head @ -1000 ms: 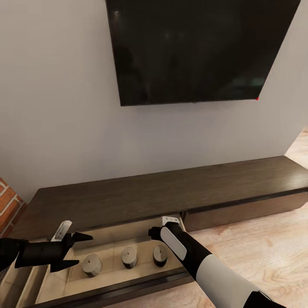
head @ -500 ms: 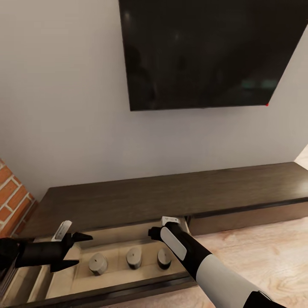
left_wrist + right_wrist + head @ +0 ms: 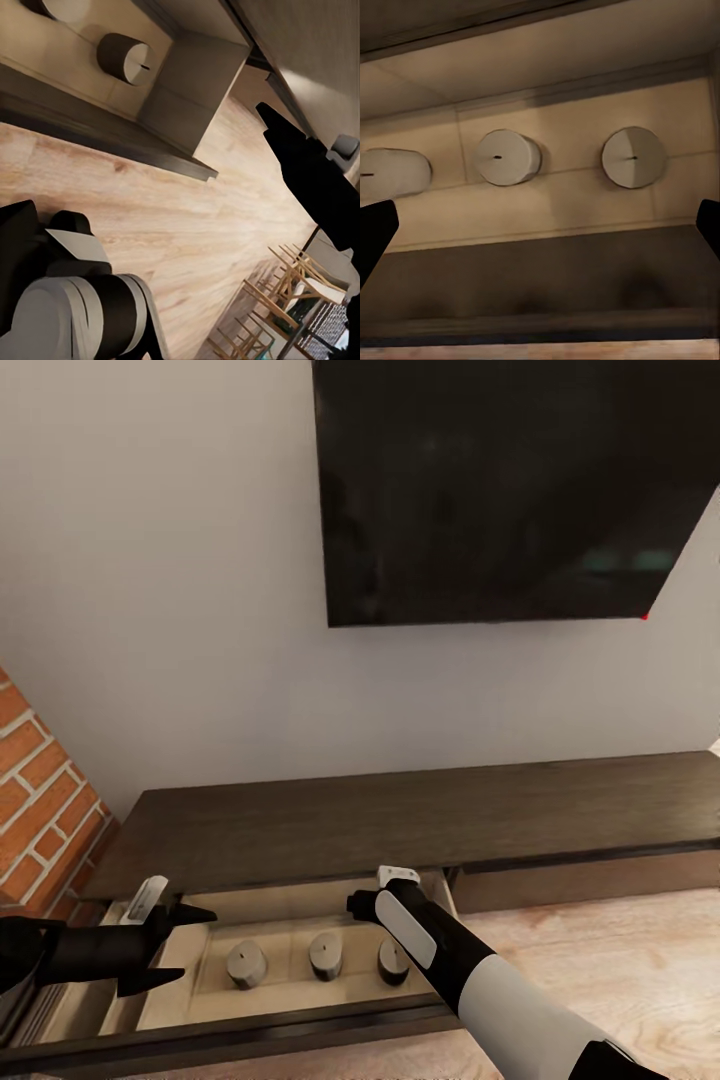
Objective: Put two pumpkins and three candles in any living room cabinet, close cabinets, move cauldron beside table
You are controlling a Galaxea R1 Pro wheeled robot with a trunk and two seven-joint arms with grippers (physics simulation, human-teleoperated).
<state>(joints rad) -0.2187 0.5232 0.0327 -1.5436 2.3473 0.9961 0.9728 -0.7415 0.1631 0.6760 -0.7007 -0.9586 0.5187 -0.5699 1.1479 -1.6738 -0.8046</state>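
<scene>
Wood floor (image 3: pixel 620 960) fronts cabinet (image 3: pixel 400 820) (drawer open).

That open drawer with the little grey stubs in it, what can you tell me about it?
The drawer is pulled out of the long, low dark-brown cabinet under the wall screen. Its front is a flat dark-wood strip with no handle; inside it is pale wood. Three short grey candles stand upright in a row on its floor, apart from one another, wicks up. The left pincer is above its left end, the right pincer above its back right part; neither visibly touches it.
</scene>
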